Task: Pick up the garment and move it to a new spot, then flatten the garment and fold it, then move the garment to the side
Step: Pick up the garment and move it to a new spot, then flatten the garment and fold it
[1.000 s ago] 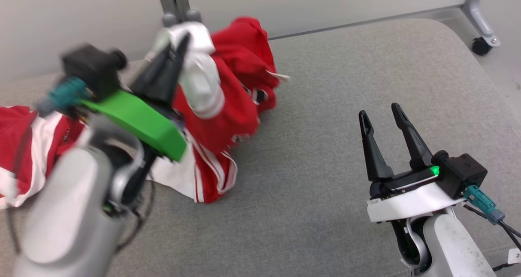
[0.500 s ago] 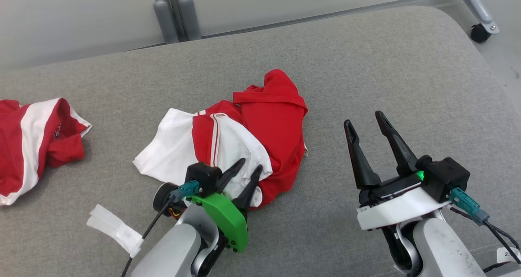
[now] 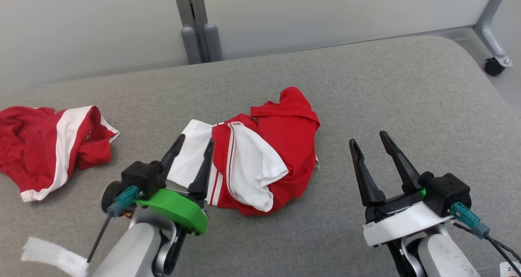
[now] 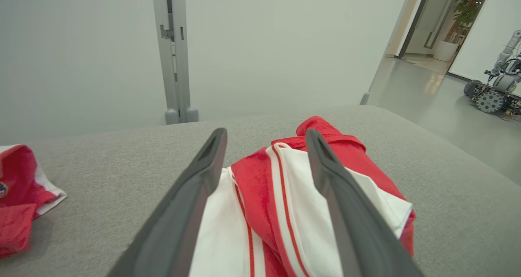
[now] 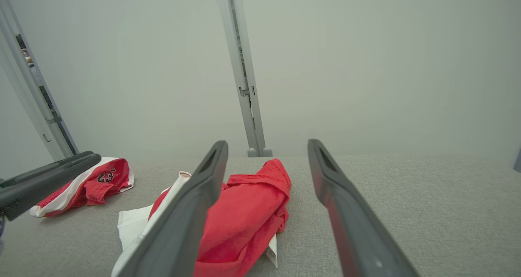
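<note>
Garment [image 3: 260, 159]: red & white top, crumpled in a heap approx in middle of bench [image 3: 386, 77], well clear of far and right edges, somewhat nearer front edge. White panel w/ red stripes on top and to left; red part bunched toward far side.

L gripper [image 3: 196, 139]: jaws spread wide, nothing pinched; tips over white left side of heap. Touching cloth or just above, can't tell. In left wrist view, fingers [image 4: 187, 203] either side of striped fold.

R gripper [image 3: 367, 138]: also wide open, empty, over bare bench right of heap, apart from it.

Second red & white piece [image 3: 53, 142] near left edge, well apart; not the target.

Handling, by judgement: light, soft, limp; no stiffness, so prob. sags and drags if lifted from one pt. Not fragile. Maybe a bit slick, so pinch deep, not w/ tips only. Best holds: white corner [image 3: 195, 130] for L, red hem [image 3: 307, 120] at far right for R; then pull apart to flatten. Risk: grabbing two layers at once, trapping folds inside.
</note>
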